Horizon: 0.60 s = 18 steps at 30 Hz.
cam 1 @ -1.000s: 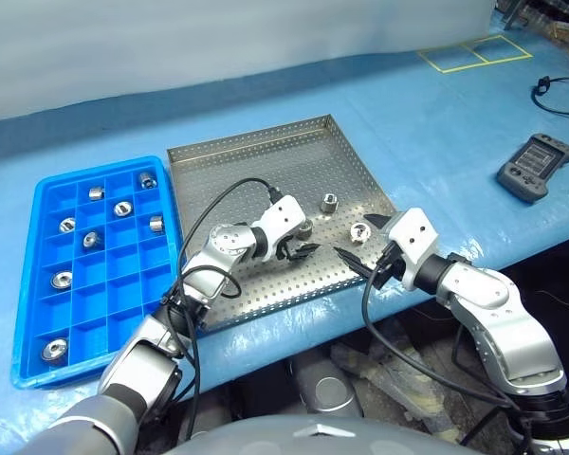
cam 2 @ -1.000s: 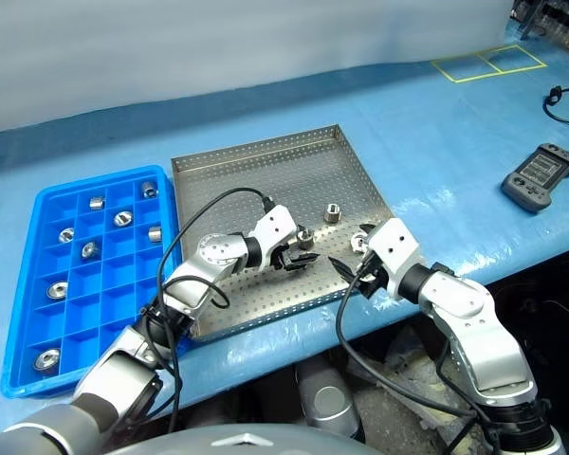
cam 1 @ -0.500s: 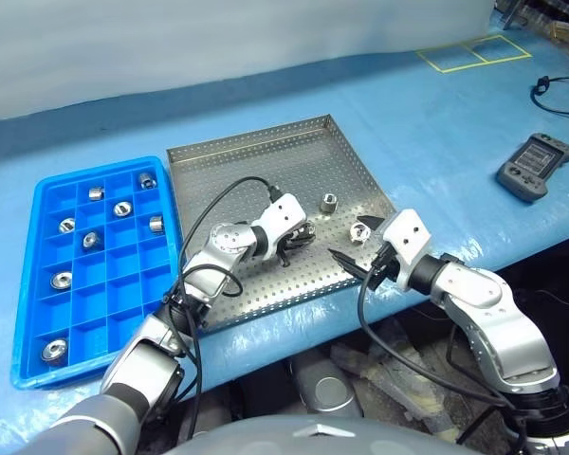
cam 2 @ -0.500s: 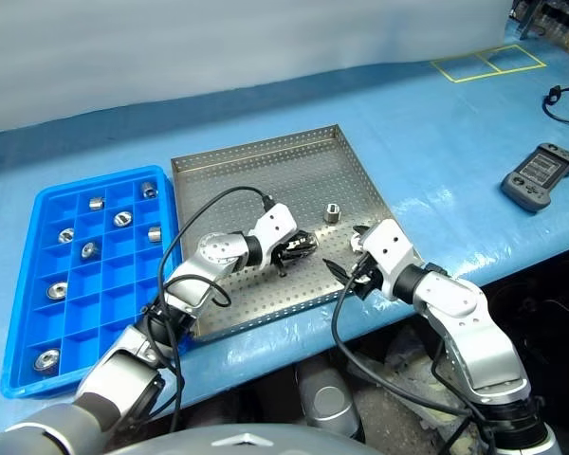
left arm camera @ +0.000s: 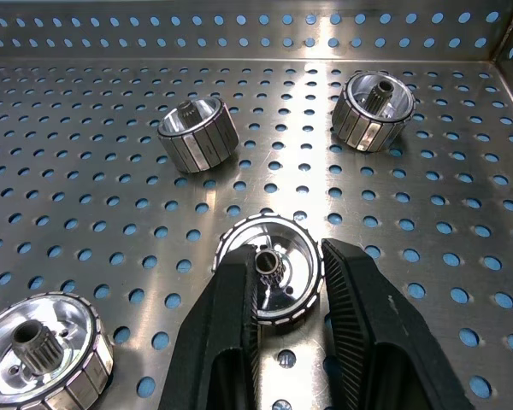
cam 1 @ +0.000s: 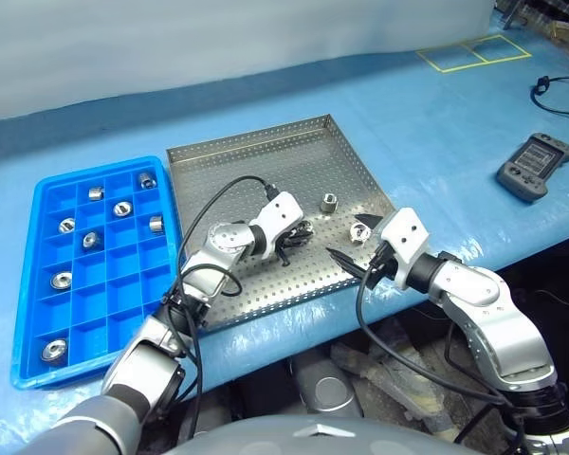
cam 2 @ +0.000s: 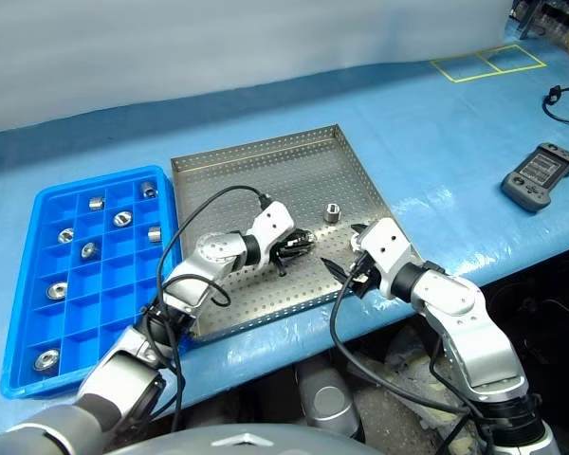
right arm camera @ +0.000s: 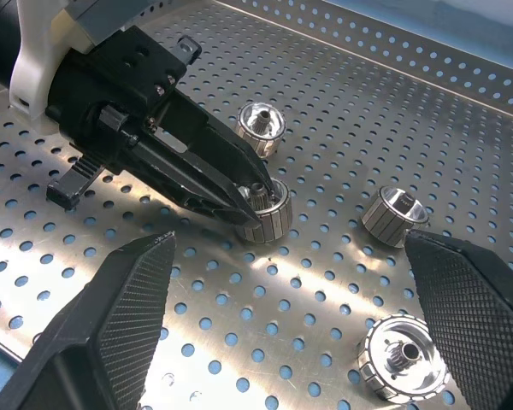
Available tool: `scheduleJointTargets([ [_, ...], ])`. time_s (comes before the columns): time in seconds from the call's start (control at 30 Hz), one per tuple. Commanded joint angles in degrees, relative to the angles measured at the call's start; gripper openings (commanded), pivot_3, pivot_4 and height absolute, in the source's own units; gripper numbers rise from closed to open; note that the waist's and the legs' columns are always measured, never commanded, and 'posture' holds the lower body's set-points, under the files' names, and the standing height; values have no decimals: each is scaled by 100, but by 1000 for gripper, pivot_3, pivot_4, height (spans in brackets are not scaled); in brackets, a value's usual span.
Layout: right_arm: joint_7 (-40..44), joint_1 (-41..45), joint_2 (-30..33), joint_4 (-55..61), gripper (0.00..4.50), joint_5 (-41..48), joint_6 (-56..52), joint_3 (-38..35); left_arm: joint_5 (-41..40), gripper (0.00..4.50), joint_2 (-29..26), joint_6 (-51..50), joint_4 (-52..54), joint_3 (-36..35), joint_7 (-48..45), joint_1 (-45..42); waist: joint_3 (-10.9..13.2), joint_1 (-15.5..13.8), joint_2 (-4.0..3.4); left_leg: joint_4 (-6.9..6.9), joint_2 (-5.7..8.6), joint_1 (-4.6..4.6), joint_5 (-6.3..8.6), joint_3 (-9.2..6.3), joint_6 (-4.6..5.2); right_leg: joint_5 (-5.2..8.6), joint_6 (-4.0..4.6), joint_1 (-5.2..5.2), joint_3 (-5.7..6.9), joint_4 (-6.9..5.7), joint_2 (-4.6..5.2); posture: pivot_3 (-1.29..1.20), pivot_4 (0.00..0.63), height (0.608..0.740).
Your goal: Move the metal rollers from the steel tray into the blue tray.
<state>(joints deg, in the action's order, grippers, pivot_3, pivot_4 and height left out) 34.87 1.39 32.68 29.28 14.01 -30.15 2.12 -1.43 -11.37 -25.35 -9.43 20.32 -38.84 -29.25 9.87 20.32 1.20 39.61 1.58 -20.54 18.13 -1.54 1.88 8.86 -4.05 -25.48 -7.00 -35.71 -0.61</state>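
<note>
The left gripper (left arm camera: 284, 342) is closed on one metal roller (left arm camera: 269, 278) that rests on the perforated floor of the steel tray (cam 1: 237, 156); a black finger (left arm camera: 227, 333) presses against each side of the roller's ribbed wall. The right gripper (right arm camera: 291, 316) hovers over the near right part of the same tray with its jaws wide apart and nothing between them. Three further rollers lie loose on the tray floor: one (left arm camera: 195, 133) and another (left arm camera: 374, 109) stand toward the far rim, apart from each other, and a third (left arm camera: 44, 342) lies beside the left gripper. In the head view a loose roller (cam 1: 329, 201) stands near the tray's right rim. The blue tray (cam 1: 28, 284) lies on the blue-covered table (cam 1: 436, 123), just beside the steel tray on its left, and holds eight rollers, one per compartment. A dark handheld controller (cam 1: 536, 166) lies on the table well to the right.
</note>
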Motion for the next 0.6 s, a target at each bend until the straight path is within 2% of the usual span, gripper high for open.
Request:
scheduleJointTargets([
  [0.03,188,115,-70,-44,4500,180,156,59,-313,817,-138,-238,929,-364,-77,95,0,-2,0,0,-1,-1,0,0,0,0,0,-1,0,-1,0,-351,150,740],
  [0.2,431,318,-137,-450,4500,277,255,113,-663,817,-735,-823,2195,-719,-230,459,1,-20,1,0,-1,2,0,3,0,0,0,-3,-1,-6,2,-301,150,740],
  [0.4,791,748,-255,-771,4500,374,344,388,-1261,817,-1368,-1551,3569,-1638,-147,1091,3,-140,3,1,-3,2,0,-2,0,0,1,-9,3,-8,2,-225,150,740],
  [0.6,1232,1265,-613,-1046,4500,538,454,805,-1095,817,-1828,-2147,4537,-2749,678,2049,5,-425,8,1,-4,24,0,-6,-1,0,2,-13,7,-7,4,-111,150,740],
])
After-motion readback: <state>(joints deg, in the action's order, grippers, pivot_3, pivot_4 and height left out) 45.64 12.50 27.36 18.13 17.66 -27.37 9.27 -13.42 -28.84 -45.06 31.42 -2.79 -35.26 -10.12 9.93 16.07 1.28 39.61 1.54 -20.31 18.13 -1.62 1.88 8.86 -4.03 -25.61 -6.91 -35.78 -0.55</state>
